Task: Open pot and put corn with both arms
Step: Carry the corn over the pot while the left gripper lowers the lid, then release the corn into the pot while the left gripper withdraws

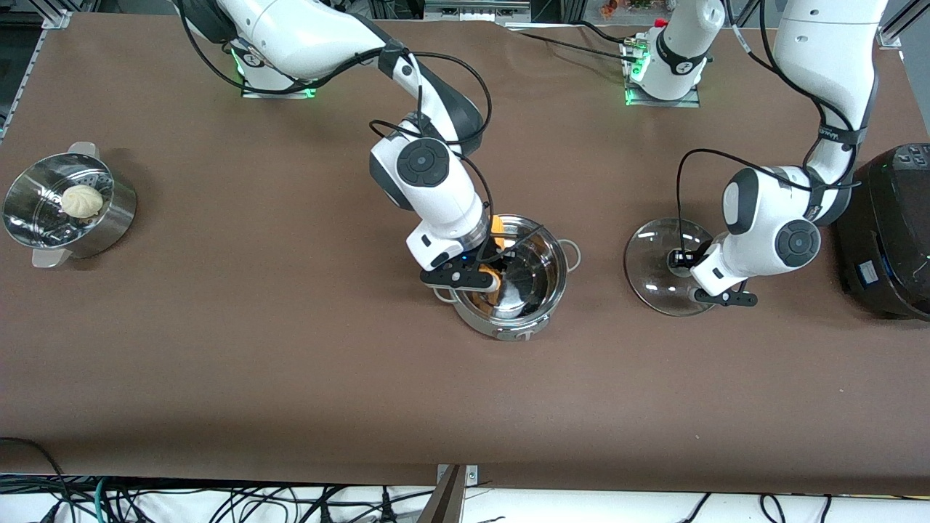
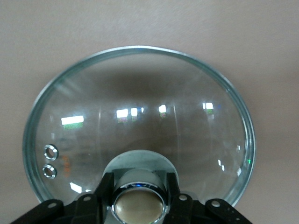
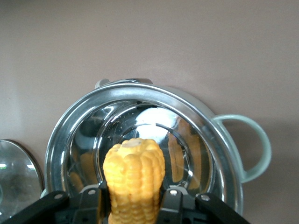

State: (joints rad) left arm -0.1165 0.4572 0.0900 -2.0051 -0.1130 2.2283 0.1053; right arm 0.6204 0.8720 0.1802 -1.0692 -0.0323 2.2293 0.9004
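Pot [image 1: 519,287]: open, lid off, standing near the table's middle; steel inside bare and shiny; 1 loop handle [image 1: 572,256] at about 2 o'clock on the rim in the front view, another at about 8 o'clock.
Corn [image 3: 134,179]: clamped between the right gripper's fingers, blunt end pointing down into the pot's mouth; in the front view only a strip of orange shows at the rim, about 10 o'clock.
Right gripper [image 1: 488,270]: over the pot's rim on the side toward the right arm's end of the table; jaws clenched on the corn.
Lid [image 1: 665,267]: glass, steel rim, beside the pot toward the left arm's end of the table, apart from it; seems to sit on or just above the table, contact not clear; 2 small vent holes [image 2: 49,161] near the edge.
Knob [image 2: 139,206]: tan top with a steel collar, at the lid's middle.
Left gripper [image 2: 139,203]: jaws clenched on the knob, 1 finger on each side.
Steamer basket [image 1: 87,218]: at the right arm's end of the table, well apart from the pot.
Bun [image 1: 81,200]: white, round, inside the steamer basket.
Black cooker [image 1: 890,232]: at the left arm's end of the table, near the lid.
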